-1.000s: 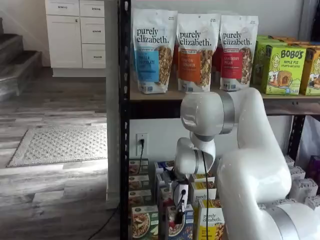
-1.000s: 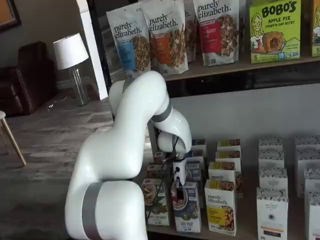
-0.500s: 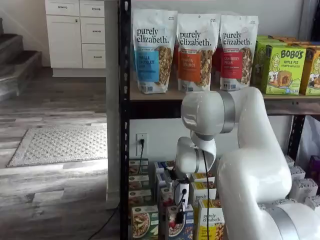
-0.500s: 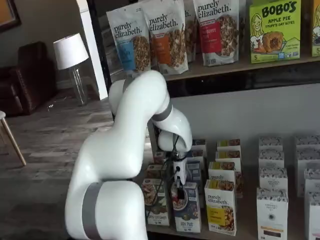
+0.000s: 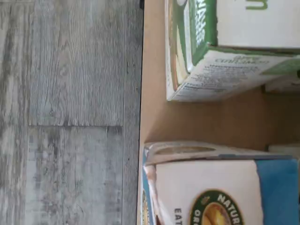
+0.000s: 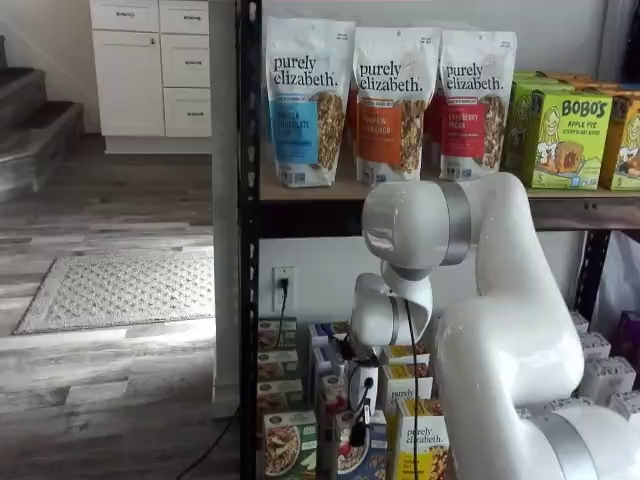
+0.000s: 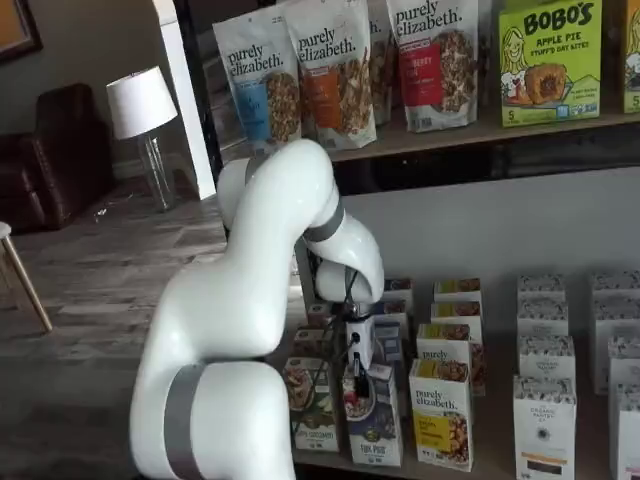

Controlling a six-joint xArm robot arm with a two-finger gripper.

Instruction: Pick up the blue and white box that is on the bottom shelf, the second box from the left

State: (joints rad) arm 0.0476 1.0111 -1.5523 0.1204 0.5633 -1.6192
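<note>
— Cardboard, mostly: the blue and white box (image 7: 374, 428) is a tall, flat-faced carton with a white top, a blue lower part and a printed bowl of flakes. It stands at the front of the bottom shelf (image 7: 500, 466), a smooth tan board on a black metal-post rack.

— And its neighbours?

— Just beside it on one side is the green-and-white carton (image 7: 313, 405), on the other the yellow-and-white carton (image 7: 441, 412). In the wrist view the green carton (image 5: 220, 51) and the blue one (image 5: 211, 187) sit apart, bare tan board between them, with grey wood-grain floor (image 5: 70, 112) past the shelf edge.

— What about the gripper?

— The gripper (image 7: 356, 383) hangs from the glossy white arm (image 7: 270, 260), its black fingers at the blue and white box's top edge. They are only partly closed, and seem to pinch the box top, which looks slightly tilted.

— Above?

— Crinkly granola bags (image 6: 385, 100) stand upright on the upper board.
</note>
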